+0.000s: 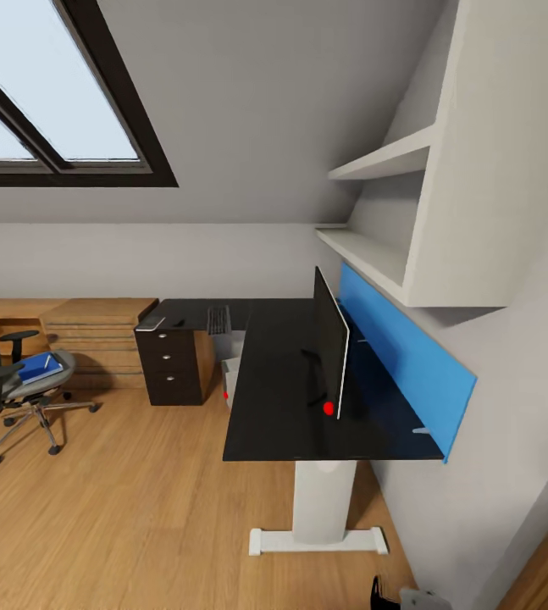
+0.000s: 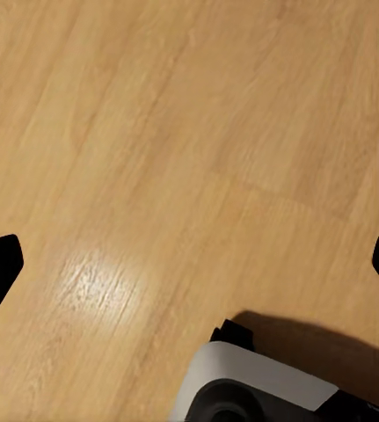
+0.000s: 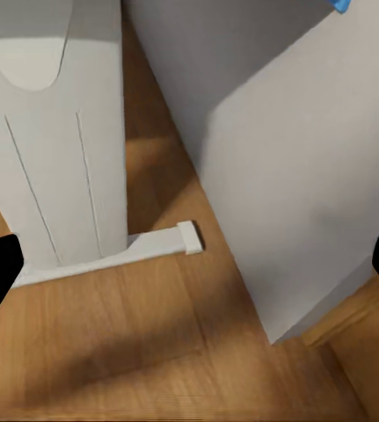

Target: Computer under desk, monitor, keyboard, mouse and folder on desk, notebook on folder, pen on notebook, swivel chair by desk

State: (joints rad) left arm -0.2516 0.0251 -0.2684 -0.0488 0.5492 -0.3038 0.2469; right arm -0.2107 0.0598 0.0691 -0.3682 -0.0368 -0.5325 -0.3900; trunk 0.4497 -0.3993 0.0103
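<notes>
Wood flooring (image 2: 154, 132) fills the space between both grippers' wide-spread jaws; folder (image 1: 38, 368) lies far off on the swivel chair (image 1: 11, 381).

No legible text, label, brand, number or sign appears in any view. The thin black flat-panel monitor (image 1: 331, 343), seen nearly edge-on on the black L-shaped desk top (image 1: 265, 407), carries no readable marking; the small round red dot (image 1: 329, 408) at its foot is a plain mark without characters. The dark three-drawer cabinet (image 1: 168, 366), the blue rectangular back panel (image 1: 409, 356) behind the desk and the blue flat folder (image 1: 38, 368) on the grey swivel chair (image 1: 2, 381) are likewise unlettered. The light wooden plank floor (image 2: 154, 158) and the white desk pedestal (image 3: 57, 141) show no inscription.
</notes>
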